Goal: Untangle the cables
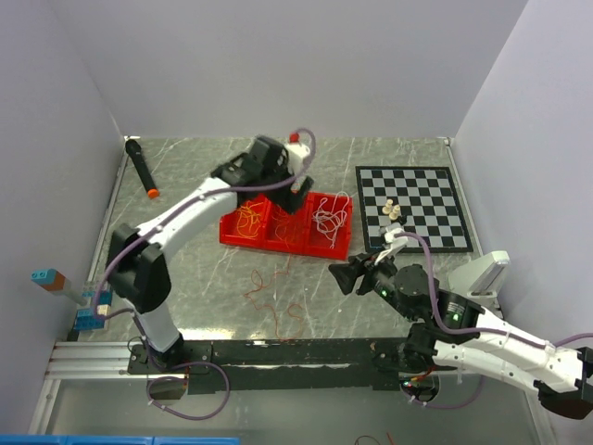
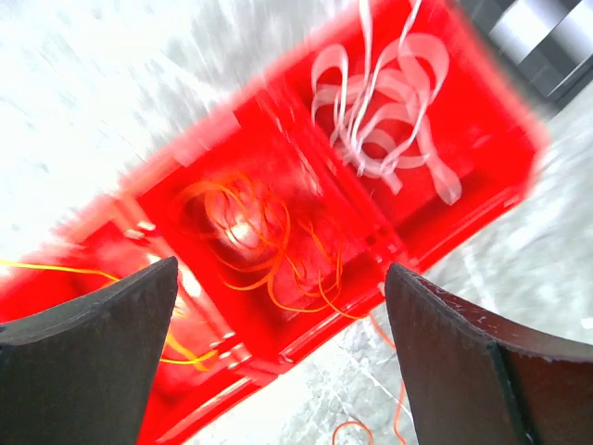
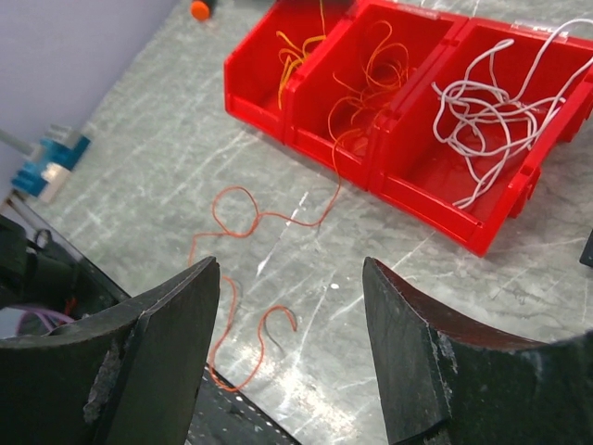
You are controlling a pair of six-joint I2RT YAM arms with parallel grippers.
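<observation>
Cables [image 3: 371,83] in the red tray [image 3: 435,199]: sharp from right wrist, blurred from left.

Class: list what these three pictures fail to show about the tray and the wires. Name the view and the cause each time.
- Top view: the left arm covers the red tray's middle compartment.
- Left wrist view: motion blur smears the orange wires, so their crossings are unreadable.
- Right wrist view: the picture's top edge cuts off the tray's far side.
- Top view: the chess pieces are too small to identify.
</observation>
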